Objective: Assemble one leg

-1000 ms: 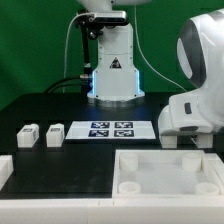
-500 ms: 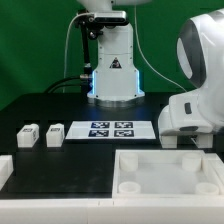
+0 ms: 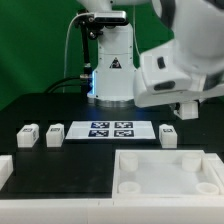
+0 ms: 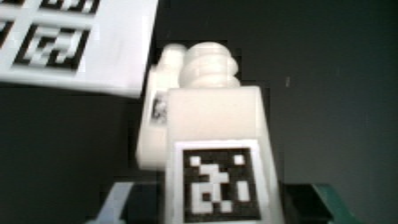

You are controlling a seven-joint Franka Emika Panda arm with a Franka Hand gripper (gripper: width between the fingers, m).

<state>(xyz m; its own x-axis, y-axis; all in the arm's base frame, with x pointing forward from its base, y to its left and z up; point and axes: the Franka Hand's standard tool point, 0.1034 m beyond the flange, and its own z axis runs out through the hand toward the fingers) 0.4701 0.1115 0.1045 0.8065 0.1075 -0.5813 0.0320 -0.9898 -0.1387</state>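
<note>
A leg, a small white block with a black-and-white marker, lies on the black table just off the marker board's right end in the exterior view. In the wrist view another leg fills the middle, marker face up, its knobbed end pointing away. My gripper hovers above the leg on the table and slightly to the exterior view's right. In the wrist view the gripper is closed on the leg in the middle, with one dark finger on each side of it. Two more legs lie left of the marker board.
A large white tray-like part with raised rims lies at the front right. Another white part shows at the front left edge. The robot base stands at the back. The marker board's corner shows in the wrist view.
The arm has swung up and to the exterior view's left. This uncovered the leg at the marker board's right end. The other parts on the table have not moved.
</note>
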